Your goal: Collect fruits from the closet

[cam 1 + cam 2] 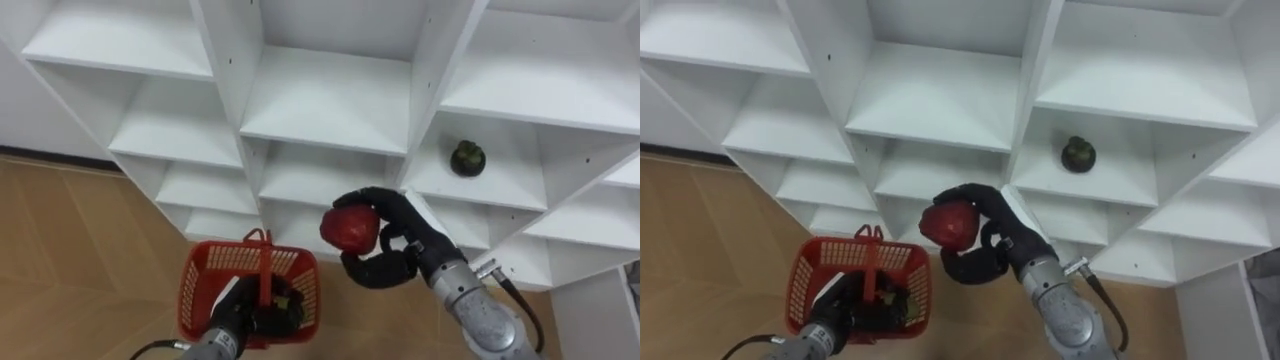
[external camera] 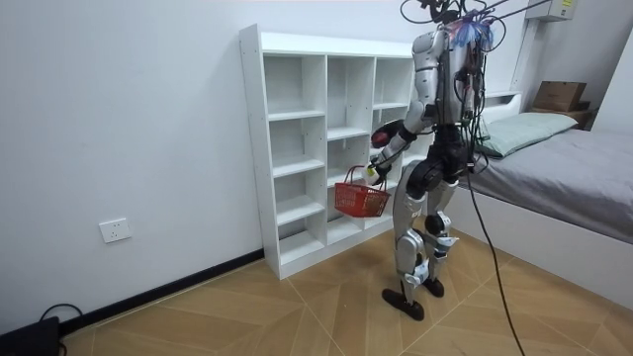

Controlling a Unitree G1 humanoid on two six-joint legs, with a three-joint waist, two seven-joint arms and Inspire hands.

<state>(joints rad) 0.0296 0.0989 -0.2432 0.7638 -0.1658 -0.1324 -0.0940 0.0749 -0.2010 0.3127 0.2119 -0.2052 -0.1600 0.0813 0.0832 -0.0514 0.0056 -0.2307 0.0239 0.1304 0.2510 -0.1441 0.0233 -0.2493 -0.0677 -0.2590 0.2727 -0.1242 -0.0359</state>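
A bed (image 2: 584, 183) under a grey cover stands along the room view's right side, a pale green pillow (image 2: 522, 131) at its head; a brown cardboard box (image 2: 559, 96) sits behind the pillow; the floor (image 2: 297, 311) is wood laid in herringbone; a white socket (image 2: 116, 230) is set low in the plain wall (image 2: 129, 109), above a dark skirting board (image 2: 168, 287); a black object (image 2: 25, 338) lies in the lower left corner.

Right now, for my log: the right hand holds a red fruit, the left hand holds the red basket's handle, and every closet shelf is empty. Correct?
No: one shelf is not empty. The left eye view shows a dark green fruit on a closet shelf. The right hand holds the red fruit, the left hand the red basket by its handle.
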